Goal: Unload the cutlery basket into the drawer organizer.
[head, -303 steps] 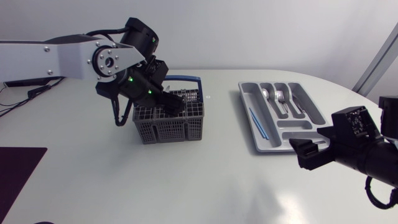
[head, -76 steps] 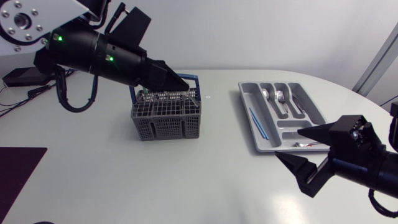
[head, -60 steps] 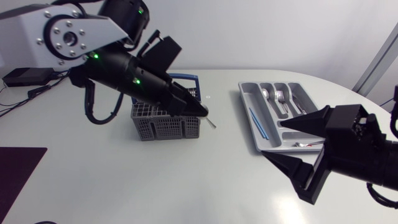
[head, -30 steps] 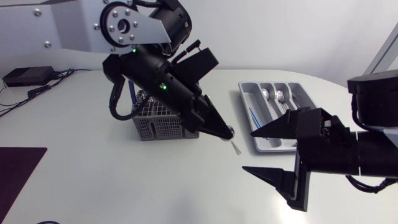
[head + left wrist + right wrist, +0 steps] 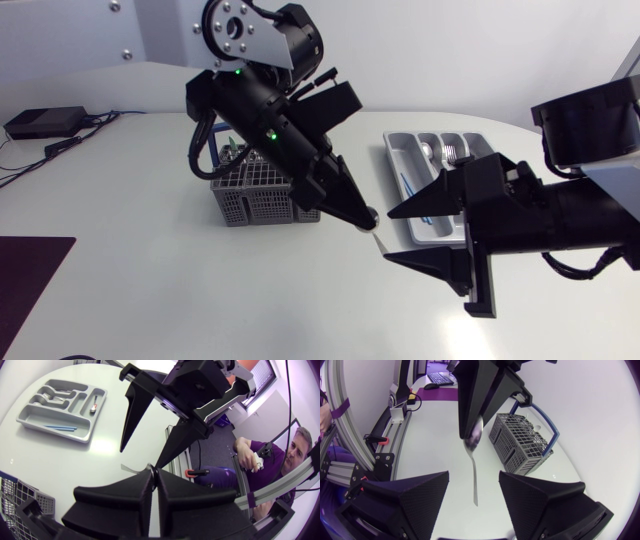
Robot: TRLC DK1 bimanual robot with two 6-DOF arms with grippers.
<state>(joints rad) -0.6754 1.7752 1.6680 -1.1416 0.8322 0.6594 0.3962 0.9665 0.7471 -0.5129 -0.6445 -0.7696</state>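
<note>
The left arm's jaws were closed on the bowl end of a slim silver metal spoon [image 5: 474, 470]. They held it clear of the white desk [image 5: 150, 280], between the grey mesh cutlery basket with a blue handle [image 5: 250, 198] and the grey plastic drawer organizer [image 5: 394, 150]. The spoon's handle pointed out free, apparently offered for a hand-over. The right arm's jaws stood wide apart on either side of the handle's tip without touching it, likely placed to carry the spoon on to the organizer.
</note>
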